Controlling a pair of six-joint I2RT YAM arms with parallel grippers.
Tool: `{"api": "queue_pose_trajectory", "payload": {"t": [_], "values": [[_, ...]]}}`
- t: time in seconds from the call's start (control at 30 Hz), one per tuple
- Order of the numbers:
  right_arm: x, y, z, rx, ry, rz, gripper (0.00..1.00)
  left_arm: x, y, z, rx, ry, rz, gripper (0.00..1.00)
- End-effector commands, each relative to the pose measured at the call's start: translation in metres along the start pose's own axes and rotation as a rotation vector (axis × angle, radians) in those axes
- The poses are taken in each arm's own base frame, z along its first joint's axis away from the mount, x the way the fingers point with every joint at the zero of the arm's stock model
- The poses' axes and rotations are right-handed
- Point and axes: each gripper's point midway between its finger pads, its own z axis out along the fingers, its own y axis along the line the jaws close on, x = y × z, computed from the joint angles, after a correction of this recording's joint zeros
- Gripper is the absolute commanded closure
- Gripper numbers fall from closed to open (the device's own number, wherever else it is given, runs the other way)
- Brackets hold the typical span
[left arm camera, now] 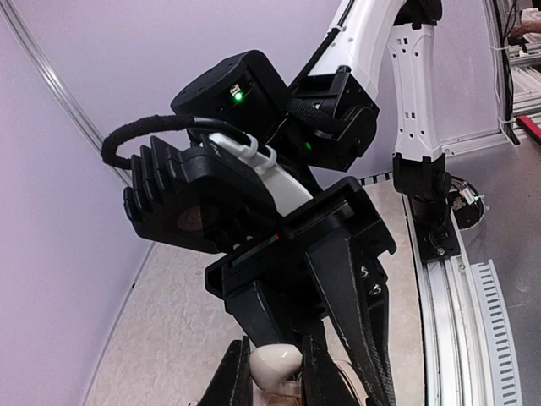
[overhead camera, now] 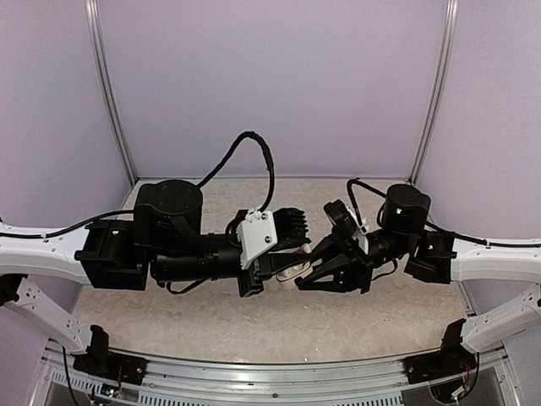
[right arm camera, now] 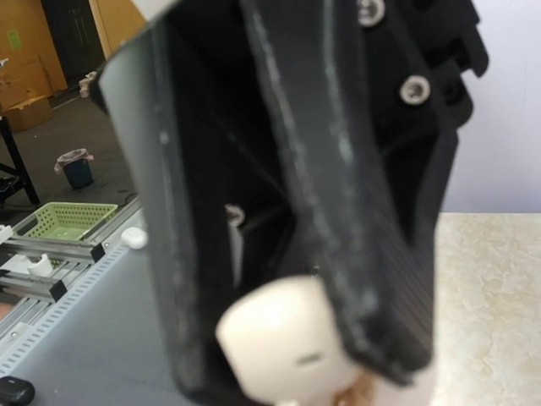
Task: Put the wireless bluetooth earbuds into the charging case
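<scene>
Both arms meet above the middle of the table. My left gripper (overhead camera: 283,269) is shut on an earbud, a small white rounded piece held between its two fingertips (left arm camera: 226,381). The right wrist view shows the earbud (right arm camera: 292,347) close up and blurred, a small dark slot on its side, between the left gripper's black fingers (right arm camera: 372,279). My right gripper (overhead camera: 308,275) points its fingers (left arm camera: 351,279) sideways at the earbud, tips drawn together. Its tips are close to the earbud. Only one earbud can be made out.
The beige speckled table (overhead camera: 211,313) lies below both grippers. Lilac walls close in the back and sides. An aluminium rail (overhead camera: 270,372) runs along the near edge, and both arm bases are bolted to it.
</scene>
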Motion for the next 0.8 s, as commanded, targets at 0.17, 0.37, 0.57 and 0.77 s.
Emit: {"api": "queue_pose_trajectory", "payload": {"t": [0.17,0.37,0.57,0.77], "values": [[-0.038,0.009,-0.004,0.014,-0.08,-0.116,1.0,0.021,-0.019,0.004,0.07,0.075,-0.003,0.92],[-0.039,-0.001,-0.005,0.08,-0.078,-0.122,1.0,0.022,-0.016,0.006,0.05,0.087,-0.002,0.92],[-0.038,-0.017,-0.007,0.17,-0.069,-0.119,1.0,0.016,0.003,0.009,-0.051,0.082,-0.072,0.94],[-0.045,-0.014,-0.013,0.192,-0.097,-0.149,1.0,0.023,0.002,0.015,-0.066,0.094,-0.111,0.94]]}}
